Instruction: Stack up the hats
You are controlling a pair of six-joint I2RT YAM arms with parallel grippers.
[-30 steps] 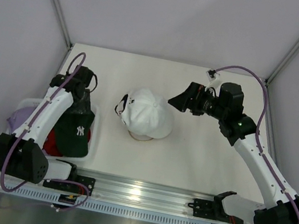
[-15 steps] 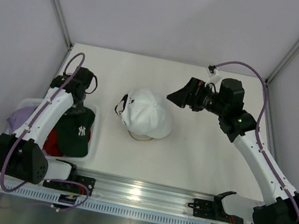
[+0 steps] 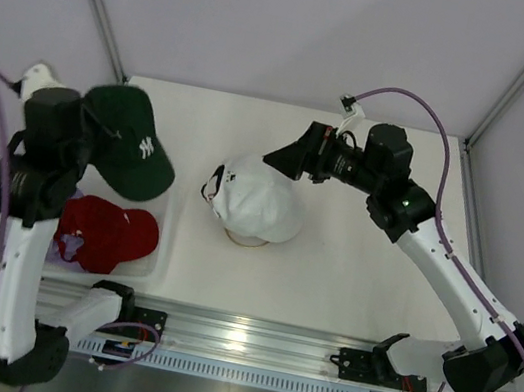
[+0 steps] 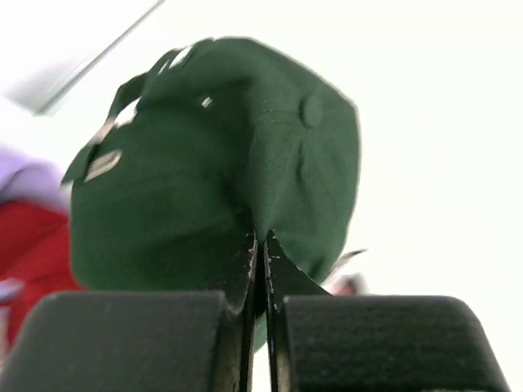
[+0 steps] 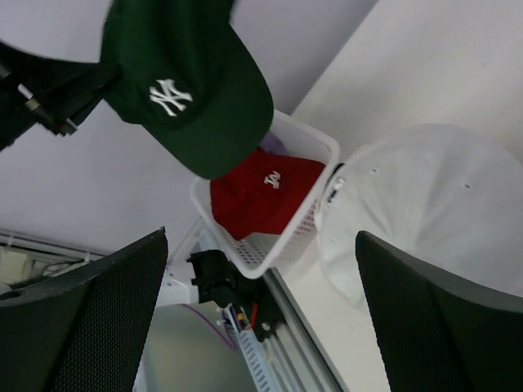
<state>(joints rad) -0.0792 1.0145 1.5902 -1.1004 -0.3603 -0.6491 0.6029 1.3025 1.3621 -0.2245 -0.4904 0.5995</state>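
Note:
A dark green hat (image 3: 132, 140) with a white NY logo hangs in the air above the basket, also seen in the right wrist view as the green hat (image 5: 192, 82). My left gripper (image 4: 261, 245) is shut on the crown fabric of this green hat (image 4: 221, 155). A white hat (image 3: 259, 201) sits at the table's centre, with a pale edge showing under it. A red hat (image 3: 108, 235) lies in the basket. My right gripper (image 3: 284, 157) stands open just above and right of the white hat (image 5: 433, 212), holding nothing.
The white mesh basket (image 3: 164, 240) stands at the left edge of the table, its rim (image 5: 323, 151) near the white hat. A bit of lavender fabric (image 5: 274, 143) shows behind the red hat (image 5: 265, 196). A metal rail (image 3: 247, 341) runs along the near edge.
The left gripper shut on the dark green hat and lifted it up out of the basket, uncovering the red hat. The right gripper moved left towards the white hat.

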